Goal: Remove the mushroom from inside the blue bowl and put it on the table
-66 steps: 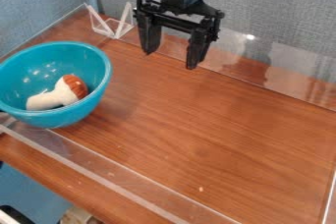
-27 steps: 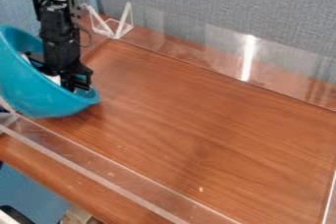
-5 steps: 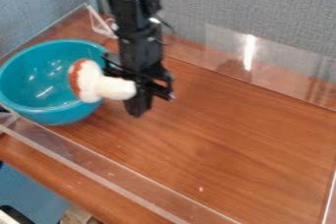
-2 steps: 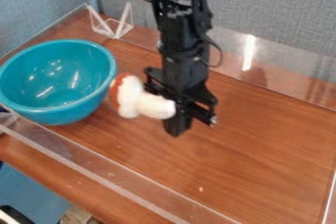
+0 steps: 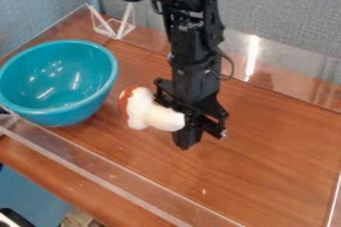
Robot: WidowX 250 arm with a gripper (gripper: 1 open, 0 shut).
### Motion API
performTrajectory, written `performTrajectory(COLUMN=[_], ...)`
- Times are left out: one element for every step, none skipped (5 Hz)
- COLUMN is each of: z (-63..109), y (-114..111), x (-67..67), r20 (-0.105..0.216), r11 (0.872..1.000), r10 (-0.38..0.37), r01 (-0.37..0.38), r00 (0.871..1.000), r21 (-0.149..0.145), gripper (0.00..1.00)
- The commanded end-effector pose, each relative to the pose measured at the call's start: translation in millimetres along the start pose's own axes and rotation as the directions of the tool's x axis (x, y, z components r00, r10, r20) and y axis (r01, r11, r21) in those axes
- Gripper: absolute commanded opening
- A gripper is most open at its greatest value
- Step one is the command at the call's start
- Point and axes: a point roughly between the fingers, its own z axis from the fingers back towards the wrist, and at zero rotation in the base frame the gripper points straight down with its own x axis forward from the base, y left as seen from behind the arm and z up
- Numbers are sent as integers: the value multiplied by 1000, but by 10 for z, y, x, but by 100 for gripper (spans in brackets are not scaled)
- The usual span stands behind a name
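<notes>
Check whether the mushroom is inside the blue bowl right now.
No, the mushroom hangs in the jaws over the table, beside the blue bowl.

A small toy mushroom, cream stem and orange-red cap, lies sideways in the clamped gripper, cap jutting left, low over the reddish-brown wood-grain table. The glossy turquoise-blue bowl sits upright left of the gripper, apart from the mushroom.

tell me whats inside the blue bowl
Nothing shows inside the blue bowl, only glare; its near inner wall is hidden by the rim. The mushroom is outside, gripped by the hand over the table.
</notes>
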Motion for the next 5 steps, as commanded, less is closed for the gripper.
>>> performTrajectory(z=[80,87,96,108,120], y=[-26,-38,-49,-61,-70], x=[20,4,-4,-9,-11], r20=[41,50,61,73,85], r11=[1000,1000,1000,1000,1000], r10=[-13,-15,-17,-19,-22], r01=[13,15,17,20,24], r00=[999,999,998,997,996], r21=[3,-1,-7,-13,-19], gripper=[0,0,0,0,0])
